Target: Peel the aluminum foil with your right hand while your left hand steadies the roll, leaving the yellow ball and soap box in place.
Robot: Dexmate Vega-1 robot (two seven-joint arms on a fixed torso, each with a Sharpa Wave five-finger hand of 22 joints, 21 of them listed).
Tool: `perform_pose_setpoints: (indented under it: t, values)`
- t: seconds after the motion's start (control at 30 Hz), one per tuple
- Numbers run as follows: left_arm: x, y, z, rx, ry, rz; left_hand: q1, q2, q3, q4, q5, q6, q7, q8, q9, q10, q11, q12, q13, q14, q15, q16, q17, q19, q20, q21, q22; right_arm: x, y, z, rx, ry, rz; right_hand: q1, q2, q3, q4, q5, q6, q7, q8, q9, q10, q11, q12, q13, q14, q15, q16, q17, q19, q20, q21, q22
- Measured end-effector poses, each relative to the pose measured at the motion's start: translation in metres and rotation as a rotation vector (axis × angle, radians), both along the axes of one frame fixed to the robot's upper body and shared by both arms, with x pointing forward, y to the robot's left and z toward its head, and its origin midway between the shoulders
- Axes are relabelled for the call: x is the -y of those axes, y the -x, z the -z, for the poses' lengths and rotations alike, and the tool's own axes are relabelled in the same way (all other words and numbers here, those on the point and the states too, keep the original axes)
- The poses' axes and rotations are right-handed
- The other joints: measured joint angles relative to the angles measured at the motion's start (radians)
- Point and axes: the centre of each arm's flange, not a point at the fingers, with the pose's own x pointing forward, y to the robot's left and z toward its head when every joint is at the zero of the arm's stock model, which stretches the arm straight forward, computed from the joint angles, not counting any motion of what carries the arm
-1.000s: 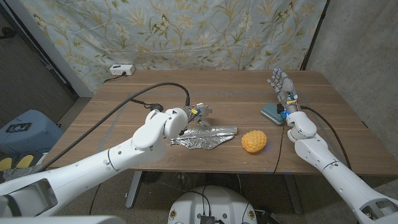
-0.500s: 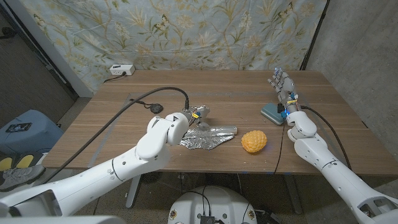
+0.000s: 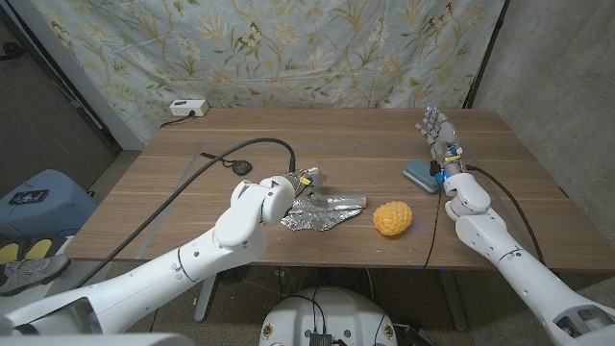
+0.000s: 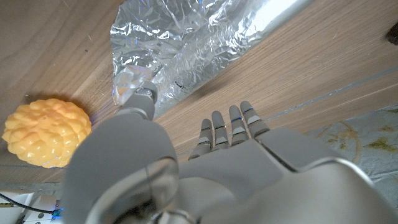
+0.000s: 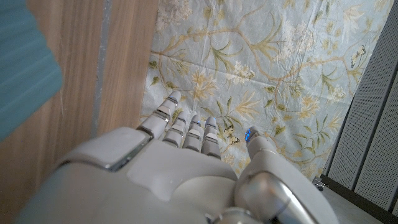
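Foil (image 3: 325, 211) lies crumpled mid-bench; my left hand (image 3: 300, 180) hovers spread and empty at its far edge, right hand (image 3: 437, 135) level, open, idle. I'd press first.

White arms (image 3: 192, 255) — grey fingers (image 4: 227, 127)

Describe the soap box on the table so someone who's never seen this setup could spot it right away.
Start at the wooden table and go to its right side, where the robot's right hand hovers level with fingers forward. The soap box lies just beside that hand, on its inner side. It is small, flat and teal-blue, unlike the bumpy yellow ball and the crinkled silver foil nearer the middle.
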Motion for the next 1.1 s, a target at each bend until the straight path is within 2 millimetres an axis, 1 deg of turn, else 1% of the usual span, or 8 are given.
perform_pose_setpoints:
  t: [0.27,0.53,0.57,0.67,0.87,0.9,1.0,1.1]
  values:
    - [0.006,0.001,0.005,-0.002,-0.016,-0.005,0.018,0.008,-0.006,-0.006,0.0,0.042,-0.001,0.004,0.006,0.033,0.0,0.038,0.026,0.036,-0.007,0.042,0.026,0.043,0.01,0.023,0.009,0.001,-0.003,0.006,-0.011,-0.012,-0.004,0.0,0.0,0.0,0.0,0.0,0.0,0.0,0.0,0.0,0.0,0.0,0.0,0.0,0.0,0.0,0.0,0.0,0.0,0.0,0.0,0.0]
    - [0.008,0.003,0.006,0.029,-0.028,-0.015,0.09,-0.008,-0.004,-0.021,0.02,0.156,-0.002,0.038,0.03,0.13,-0.014,0.105,0.062,0.131,-0.017,0.114,0.059,0.126,0.015,0.075,0.028,0.002,-0.007,0.011,-0.014,-0.028,-0.006,0.0,0.0,0.0,0.0,0.0,0.0,0.0,0.0,0.0,0.0,0.0,0.0,0.0,0.0,0.0,0.0,0.003,0.0,0.0,0.0,0.0]
    - [0.01,0.003,0.01,0.026,-0.026,-0.014,0.098,-0.01,-0.004,-0.021,0.024,0.165,-0.004,0.039,0.033,0.137,-0.015,0.11,0.064,0.138,-0.017,0.12,0.061,0.132,0.015,0.075,0.03,0.002,-0.007,0.011,-0.01,-0.03,-0.011,0.0,0.0,0.0,0.0,0.0,0.0,0.0,0.0,0.0,0.0,0.0,0.0,0.0,0.0,0.0,0.0,0.002,0.0,0.0,0.0,0.0]
    - [0.009,0.004,0.006,0.055,-0.032,-0.023,0.121,-0.009,-0.001,-0.024,0.031,0.183,-0.008,0.05,0.04,0.149,-0.02,0.122,0.073,0.158,-0.022,0.138,0.07,0.149,0.019,0.09,0.036,0.003,-0.009,0.013,-0.016,-0.035,-0.007,0.0,0.0,0.0,0.0,0.0,0.0,0.0,0.0,0.0,0.0,0.0,0.0,0.0,0.0,0.0,0.0,0.002,0.0,0.0,0.0,0.0]
    - [0.008,0.006,-0.002,0.121,-0.051,-0.038,0.135,-0.013,-0.001,-0.024,0.041,0.186,-0.007,0.05,0.048,0.158,-0.018,0.129,0.083,0.16,-0.024,0.146,0.079,0.15,0.018,0.098,0.042,0.007,-0.014,0.017,-0.029,-0.044,0.003,0.0,0.0,0.0,0.0,0.0,0.0,0.0,0.0,0.0,0.0,0.0,0.0,0.0,0.0,0.0,0.0,0.005,0.0,0.0,0.0,0.0]
    - [0.012,0.008,0.014,0.087,-0.034,-0.033,0.142,-0.012,-0.001,-0.024,0.043,0.186,-0.007,0.05,0.048,0.158,-0.018,0.129,0.084,0.16,-0.024,0.146,0.08,0.15,0.018,0.098,0.042,0.007,-0.011,0.014,-0.004,-0.048,-0.017,0.0,0.0,0.0,0.0,0.0,0.0,0.0,0.0,0.0,0.0,0.0,0.0,0.0,0.0,0.0,0.0,0.005,0.0,0.0,0.0,0.0]
    - [0.012,0.009,0.011,0.113,-0.048,-0.039,0.148,-0.018,-0.001,-0.024,0.043,0.186,-0.007,0.05,0.052,0.158,-0.018,0.129,0.088,0.159,-0.023,0.15,0.085,0.15,0.018,0.098,0.042,0.009,-0.014,0.017,-0.013,-0.053,-0.011,0.0,0.0,0.0,0.0,0.0,0.0,0.0,0.0,0.0,0.0,0.0,0.0,0.0,0.0,0.0,0.0,0.005,0.0,0.0,0.0,0.0]
    - [0.015,0.009,0.017,0.112,-0.047,-0.044,0.156,-0.018,-0.001,-0.024,0.05,0.182,-0.003,0.05,0.057,0.142,-0.011,0.129,0.093,0.144,-0.017,0.15,0.089,0.144,0.024,0.098,0.046,0.01,-0.014,0.018,-0.003,-0.059,-0.021,0.0,0.0,0.0,0.0,0.0,0.0,0.0,0.0,0.0,0.0,0.0,0.0,0.0,0.0,0.0,0.0,0.005,0.0,0.0,0.0,0.0]
